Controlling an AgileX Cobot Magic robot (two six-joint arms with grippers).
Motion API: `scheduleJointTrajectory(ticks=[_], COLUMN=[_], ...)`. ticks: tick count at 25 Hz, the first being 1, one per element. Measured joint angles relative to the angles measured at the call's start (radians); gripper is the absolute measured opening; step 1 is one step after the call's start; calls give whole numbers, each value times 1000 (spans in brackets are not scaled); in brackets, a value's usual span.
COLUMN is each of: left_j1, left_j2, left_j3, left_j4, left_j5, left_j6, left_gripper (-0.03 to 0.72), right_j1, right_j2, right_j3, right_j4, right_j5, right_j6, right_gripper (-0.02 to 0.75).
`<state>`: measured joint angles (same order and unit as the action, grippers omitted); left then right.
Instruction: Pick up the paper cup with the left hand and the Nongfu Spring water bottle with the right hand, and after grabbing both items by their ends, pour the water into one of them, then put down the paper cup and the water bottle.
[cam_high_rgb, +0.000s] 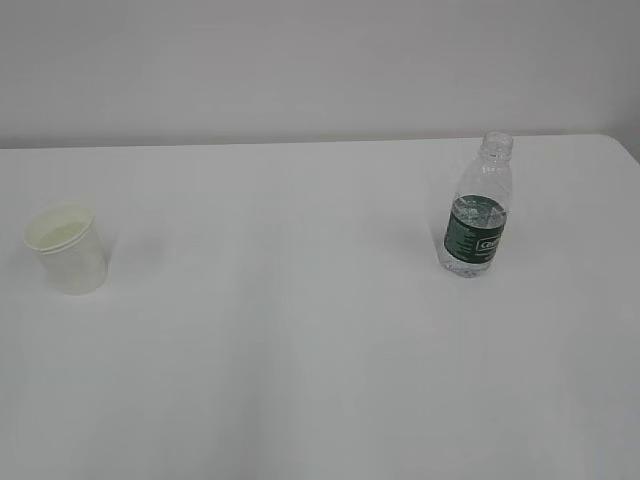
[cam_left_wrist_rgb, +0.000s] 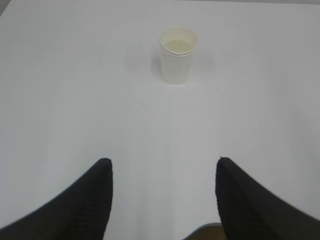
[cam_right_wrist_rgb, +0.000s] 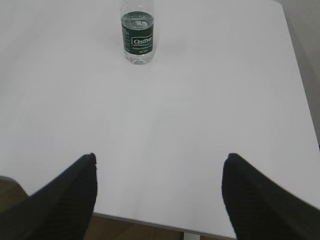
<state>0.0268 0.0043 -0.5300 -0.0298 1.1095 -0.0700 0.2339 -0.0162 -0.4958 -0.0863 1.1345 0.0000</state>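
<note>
On the white surface we see the paper cup upright at far left and the C'estbon water bottle upright toward the right — well apart, capless, with water partway up. We note the left claw spread apart, short of the cup, holding nothing — the right claw likewise, facing the bottle.

I see a white cup, cream inside. The clear ribbed bottle wears a dark green, white-printed label. The table is white.
</note>
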Motion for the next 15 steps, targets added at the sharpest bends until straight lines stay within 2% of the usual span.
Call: scheduleJointTrajectory(ticks=[15], left_j1=[0], left_j2=[0], left_j3=[0], left_j4=[0], left_j5=[0], left_j6=[0], left_gripper=[461], right_j1=[0], right_j2=[0], right_j3=[0], right_j4=[0], right_j5=[2], right_j6=[0], right_gripper=[590])
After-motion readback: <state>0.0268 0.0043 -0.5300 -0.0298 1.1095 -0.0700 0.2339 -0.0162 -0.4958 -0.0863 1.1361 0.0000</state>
